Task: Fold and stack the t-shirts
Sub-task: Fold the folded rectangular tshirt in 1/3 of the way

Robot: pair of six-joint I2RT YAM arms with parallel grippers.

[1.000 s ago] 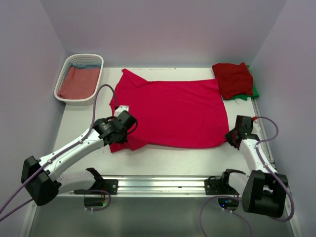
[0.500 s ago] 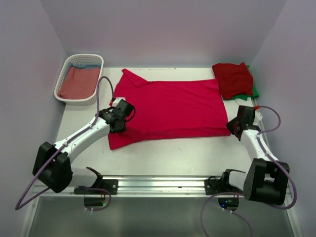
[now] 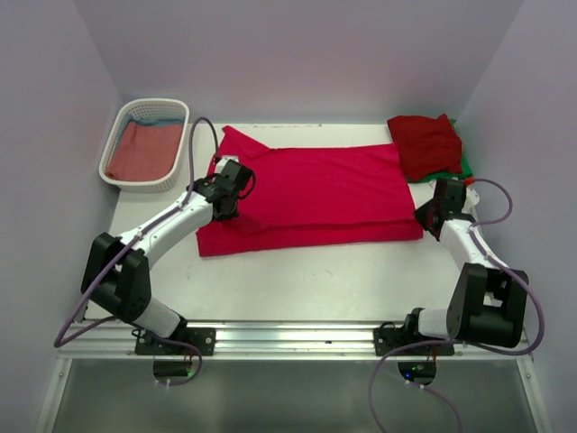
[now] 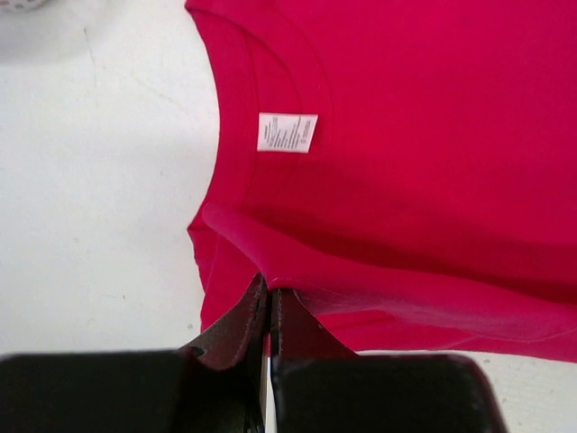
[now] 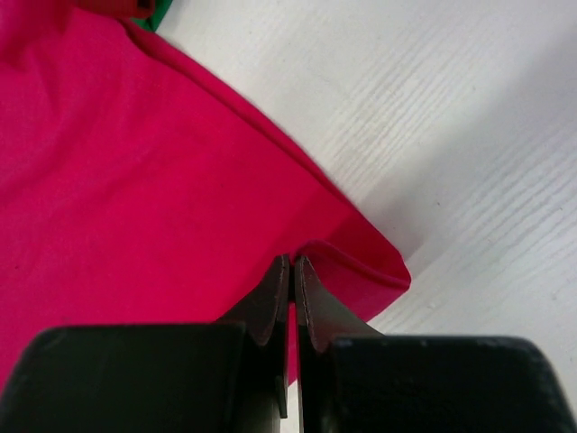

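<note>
Crimson t-shirt (image 3: 315, 185) lies spread across the middle of the counter, nearer the far edge, with its near portion doubled over the body in a lengthwise fold (the fold appears only partly laid). The left gripper (image 4: 269, 293) has its fingers pressed together on a raised ridge of this cloth just below the pale neck label (image 4: 288, 132). The right gripper (image 5: 293, 266) likewise pinches the folded corner of the same shirt close to the right edge. A dark red t-shirt (image 3: 425, 144) rests folded on a green t-shirt (image 3: 464, 170) at the far right corner. The white slatted basket (image 3: 115, 142) at the far left corner holds a dusty-red t-shirt (image 3: 140, 152) and a blue one. Risk: if the two arms travel unevenly, the fold line will likely skew and the layers bunch. Releasing one side first could let the raised ridge slump and wrinkle. Carrying the right corner too far could disturb the finished stack.
</note>
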